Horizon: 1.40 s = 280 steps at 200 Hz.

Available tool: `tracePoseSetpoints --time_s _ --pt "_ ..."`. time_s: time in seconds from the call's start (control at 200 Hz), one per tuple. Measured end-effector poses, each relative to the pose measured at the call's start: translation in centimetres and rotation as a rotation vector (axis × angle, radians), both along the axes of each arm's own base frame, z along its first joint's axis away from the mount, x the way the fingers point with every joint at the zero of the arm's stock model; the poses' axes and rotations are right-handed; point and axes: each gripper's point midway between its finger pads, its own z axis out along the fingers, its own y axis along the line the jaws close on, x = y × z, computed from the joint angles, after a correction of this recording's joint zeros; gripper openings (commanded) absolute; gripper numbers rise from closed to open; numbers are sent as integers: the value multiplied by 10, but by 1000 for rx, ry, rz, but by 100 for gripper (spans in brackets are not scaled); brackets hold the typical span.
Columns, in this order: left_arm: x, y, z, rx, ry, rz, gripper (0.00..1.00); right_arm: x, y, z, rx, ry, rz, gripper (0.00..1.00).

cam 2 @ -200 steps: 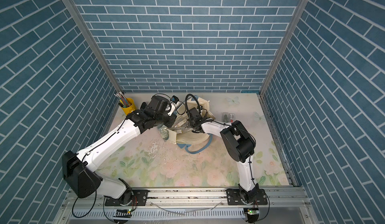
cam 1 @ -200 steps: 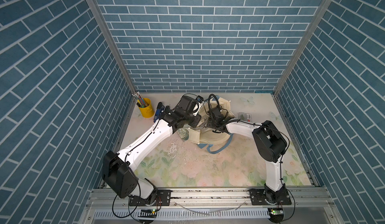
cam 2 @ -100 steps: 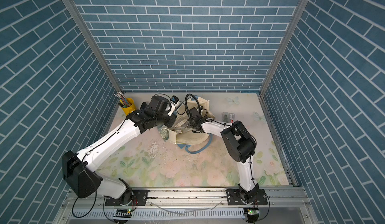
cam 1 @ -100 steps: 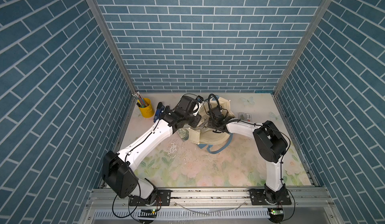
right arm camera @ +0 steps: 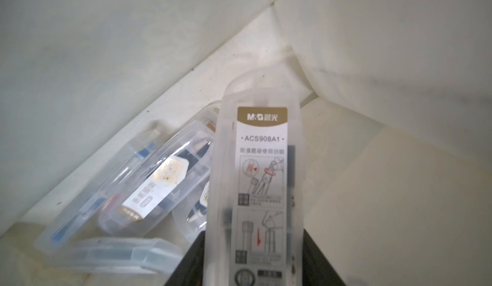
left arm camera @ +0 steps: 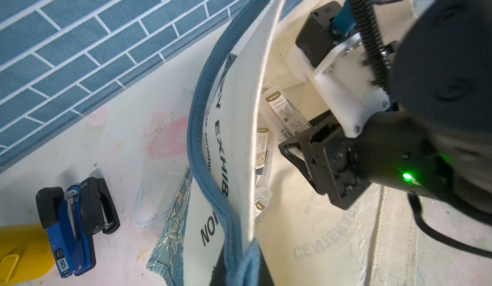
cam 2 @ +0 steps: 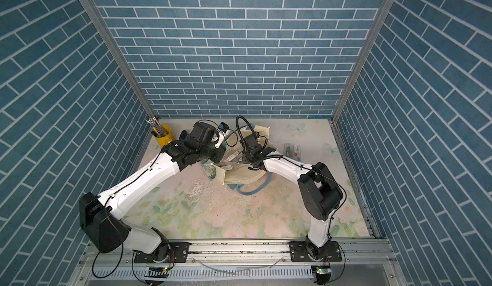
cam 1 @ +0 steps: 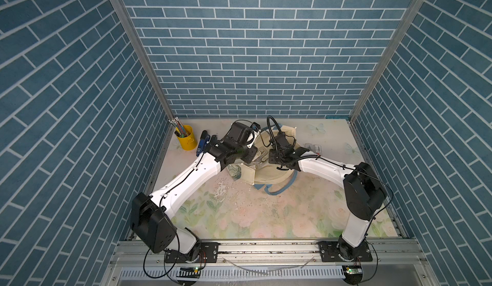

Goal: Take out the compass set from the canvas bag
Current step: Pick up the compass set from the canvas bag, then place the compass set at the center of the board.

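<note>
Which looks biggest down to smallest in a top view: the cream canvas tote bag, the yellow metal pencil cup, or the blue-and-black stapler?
1. Cream canvas tote bag: clearly largest, though partly covered.
2. Yellow metal pencil cup.
3. Blue-and-black stapler: slimmer, but close to the cup, so unsure.

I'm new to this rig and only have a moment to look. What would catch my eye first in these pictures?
Both arms meet at the cream canvas bag toward the back middle of the table, where the left end effector pinches its blue-strapped rim open. Inside the bag, the right end effector grips a frosted compass set case, with more clear cases heaped beside it.
</note>
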Motion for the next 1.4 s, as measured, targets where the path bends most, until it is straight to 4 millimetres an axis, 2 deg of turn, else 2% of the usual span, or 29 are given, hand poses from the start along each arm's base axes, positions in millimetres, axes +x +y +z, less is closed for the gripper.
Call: tracePoseSetpoints --time_s 0.175,0.29,0.62,0.745,0.83,0.9,0.96,1.06,1.15,1.28,1.335,1.4 --pt "0 0 0 -4 2 4 0 -25 -1 16 -1 4 89 26" --pt "0 0 0 -5 2 12 0 -43 -7 33 9 -7 144 24" --pt "2 1 2 -15 1 31 0 -90 -23 124 59 -168 368 16" --pt "2 1 2 -17 3 35 0 -97 -31 144 23 -230 424 15" --pt "2 1 2 -18 3 36 0 -90 -36 159 -6 -270 433 14" --pt "2 1 2 -18 3 36 0 -76 -48 172 -13 -306 406 13" --pt "2 1 2 -17 3 36 0 -58 -70 181 -19 -330 344 12" --pt "2 2 2 -15 1 38 0 -28 -115 184 -30 -337 210 12" --pt "2 2 2 -13 -1 40 0 -7 -149 184 -33 -336 110 12" --pt "3 3 2 -11 -2 42 0 16 -174 177 -6 -324 31 11" --pt "3 3 2 -10 -3 42 0 28 -181 166 10 -304 2 11" --pt "3 3 3 -9 -5 41 0 42 -192 145 18 -263 -42 11"
